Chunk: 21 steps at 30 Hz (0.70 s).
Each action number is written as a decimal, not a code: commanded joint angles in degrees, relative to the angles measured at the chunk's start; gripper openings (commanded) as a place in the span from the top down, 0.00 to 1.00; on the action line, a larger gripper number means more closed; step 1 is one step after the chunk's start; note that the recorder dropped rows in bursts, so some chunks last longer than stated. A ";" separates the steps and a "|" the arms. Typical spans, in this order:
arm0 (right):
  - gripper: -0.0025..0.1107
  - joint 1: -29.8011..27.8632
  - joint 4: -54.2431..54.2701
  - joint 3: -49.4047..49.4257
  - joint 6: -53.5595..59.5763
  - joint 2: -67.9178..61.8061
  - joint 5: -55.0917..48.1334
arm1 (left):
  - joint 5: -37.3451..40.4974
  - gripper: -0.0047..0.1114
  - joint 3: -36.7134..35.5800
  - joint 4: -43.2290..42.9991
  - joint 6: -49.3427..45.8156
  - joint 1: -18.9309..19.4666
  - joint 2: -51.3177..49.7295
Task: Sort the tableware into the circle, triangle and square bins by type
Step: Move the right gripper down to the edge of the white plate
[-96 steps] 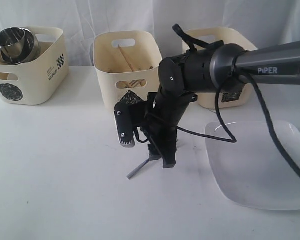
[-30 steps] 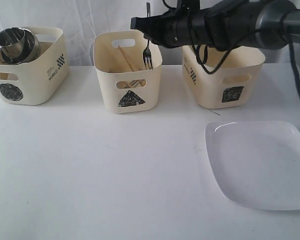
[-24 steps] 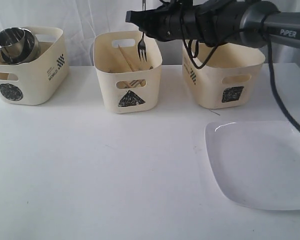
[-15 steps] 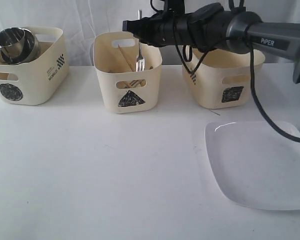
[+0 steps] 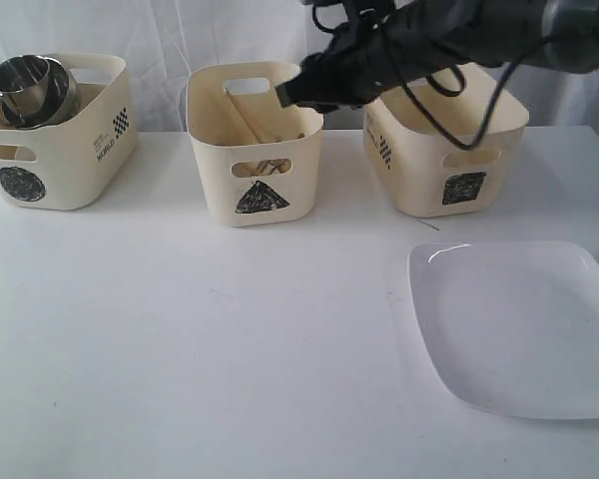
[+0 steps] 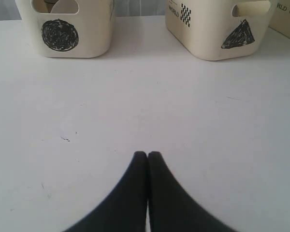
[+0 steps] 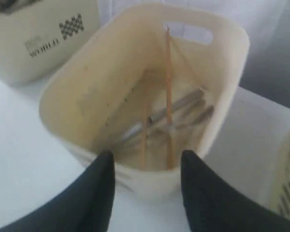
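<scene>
Steel cutlery (image 7: 188,104), dropped from the parted right gripper (image 7: 146,157), lies grey in cream triangle bin (image 5: 218,150).

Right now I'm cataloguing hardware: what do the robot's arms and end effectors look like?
The right arm is dark grey and tubular, with black cables looping off it. The left end effector and right end effector both have smooth, black, tapering fingers.
</scene>
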State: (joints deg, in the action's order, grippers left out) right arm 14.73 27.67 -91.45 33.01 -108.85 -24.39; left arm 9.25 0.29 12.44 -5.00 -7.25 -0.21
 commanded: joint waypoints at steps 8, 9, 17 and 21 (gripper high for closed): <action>0.49 12.61 -46.59 34.14 -27.38 23.95 -16.10 | -0.19 0.96 -0.29 0.30 0.07 -0.21 0.21; 0.46 15.25 -52.76 36.61 -31.74 24.36 -18.26 | -0.19 0.96 -0.29 0.30 0.07 -0.21 0.21; 0.41 29.84 -76.54 48.61 -58.14 22.11 -29.74 | -0.19 0.96 -0.29 0.30 0.07 -0.21 0.21; 0.41 32.23 -76.38 50.79 -61.63 21.00 -28.07 | -0.19 0.96 -0.29 0.30 0.07 -0.21 0.21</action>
State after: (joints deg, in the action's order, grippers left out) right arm 45.54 -47.09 -42.24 -25.04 -87.25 -53.20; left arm 9.25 0.29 12.44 -5.00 -7.25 -0.21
